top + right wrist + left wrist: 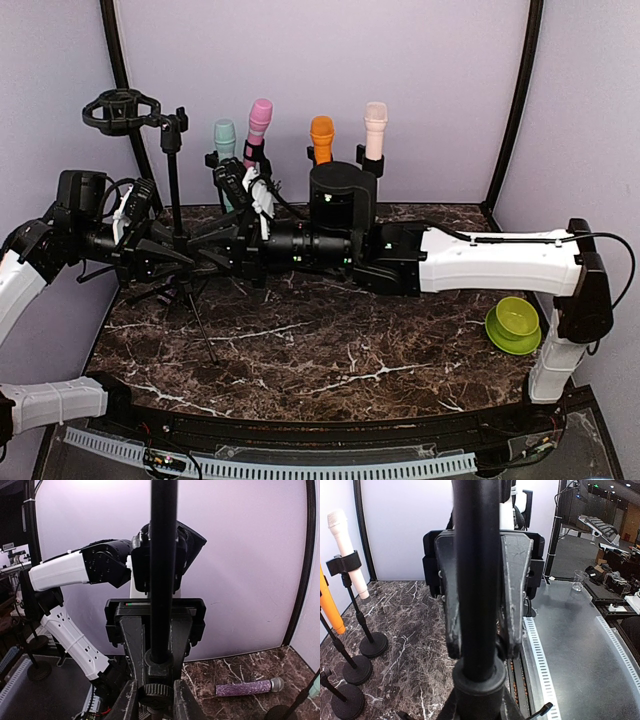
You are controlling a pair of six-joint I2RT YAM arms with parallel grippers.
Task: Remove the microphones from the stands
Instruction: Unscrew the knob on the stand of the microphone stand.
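A tall black tripod stand rises at the table's left, and the ring holder at its top has nothing in it. My left gripper is shut on the stand's pole, just below a thick collar. From the other side my right gripper is closed on the knurled knob low on the same pole. In the top view the two grippers meet at the pole, left gripper and right gripper. A purple glitter microphone lies flat on the marble.
Teal, pink, orange and white microphones stand in short round-base stands along the back wall. A green bowl sits at the right edge. The tripod's legs spread over the left of the table.
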